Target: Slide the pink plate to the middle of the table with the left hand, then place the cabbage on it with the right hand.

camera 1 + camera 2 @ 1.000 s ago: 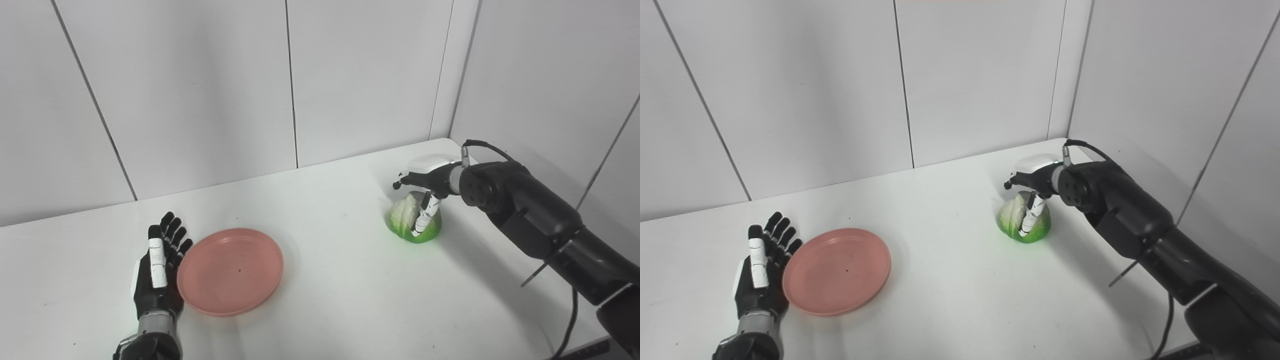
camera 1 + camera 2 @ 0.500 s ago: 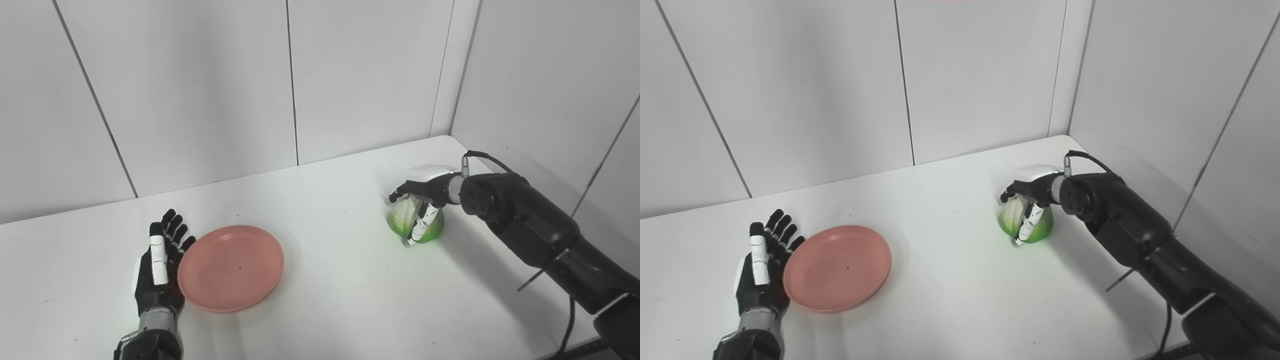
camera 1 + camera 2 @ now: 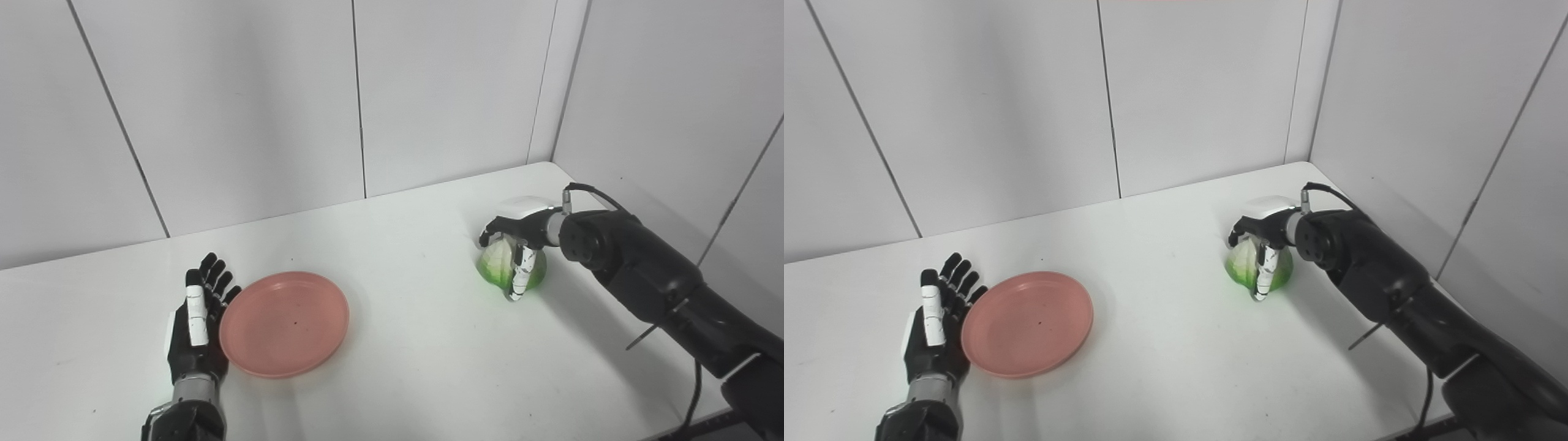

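I see the white table (image 3: 429,367) filling the lower view. My right arm (image 3: 661,288) comes in from four o'clock. The pink plate (image 3: 285,323) lies flat at about eight o'clock, left of mid-table. My left hand (image 3: 197,324) lies open, fingers straight and spread, touching the plate's left rim, holding nothing. At two o'clock my right hand (image 3: 519,236) curls down over the cabbage (image 3: 499,269), fingers wrapped around it.
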